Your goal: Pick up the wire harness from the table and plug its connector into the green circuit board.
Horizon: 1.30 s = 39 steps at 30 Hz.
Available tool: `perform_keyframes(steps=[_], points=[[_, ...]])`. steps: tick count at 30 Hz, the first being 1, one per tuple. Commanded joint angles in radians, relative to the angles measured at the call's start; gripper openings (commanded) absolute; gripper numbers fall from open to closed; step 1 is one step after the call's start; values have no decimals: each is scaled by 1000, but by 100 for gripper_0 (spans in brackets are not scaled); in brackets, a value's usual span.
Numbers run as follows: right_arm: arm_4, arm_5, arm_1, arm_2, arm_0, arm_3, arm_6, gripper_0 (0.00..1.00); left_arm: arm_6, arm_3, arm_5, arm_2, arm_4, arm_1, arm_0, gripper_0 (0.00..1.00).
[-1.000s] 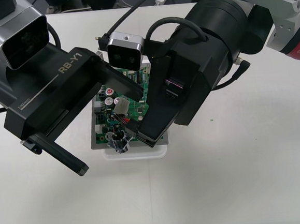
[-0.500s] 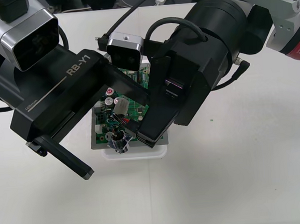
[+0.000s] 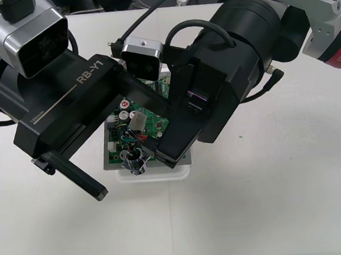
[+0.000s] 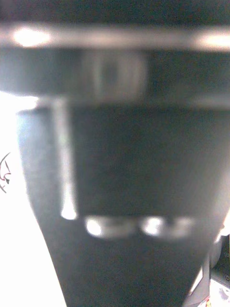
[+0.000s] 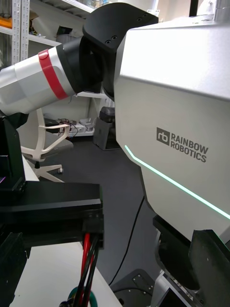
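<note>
Over green circuit board (image 3: 154,124), my right pincer (image 3: 164,156) pinches thin red-and-black wire harness (image 3: 135,160); left pincer (image 3: 132,153) spread wide.

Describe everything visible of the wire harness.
The wire harness hangs over the near edge of the green circuit board. Its round metal socket, shiny and flanged, sits low at that edge. Thin red and black wires run from it up into the right gripper, whose black fingers are shut on them. The pale plug shows beside the right gripper's fingertips, but whether it is seated cannot be told.
</note>
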Motion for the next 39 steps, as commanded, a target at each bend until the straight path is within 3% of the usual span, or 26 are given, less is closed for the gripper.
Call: perform_keyframes(steps=[1,26,27,28,29,39], points=[[-19,1,21,9,-51,-8,49,0,53,12,40,-8,-15,-15,-54,100],[-18,1,21,9,-51,-8,50,0,49,11,33,-8,6,-6,-54,99],[-19,1,21,9,-51,-8,50,0,49,9,33,-8,6,-6,-54,69],[-19,1,21,9,-51,-8,50,0,49,9,33,-8,5,-6,-54,8],[-19,1,23,9,-51,-8,49,0,47,9,33,-8,5,-6,-54,0],[-19,1,21,9,-51,-9,50,0,47,9,33,-8,6,-6,-54,0]])
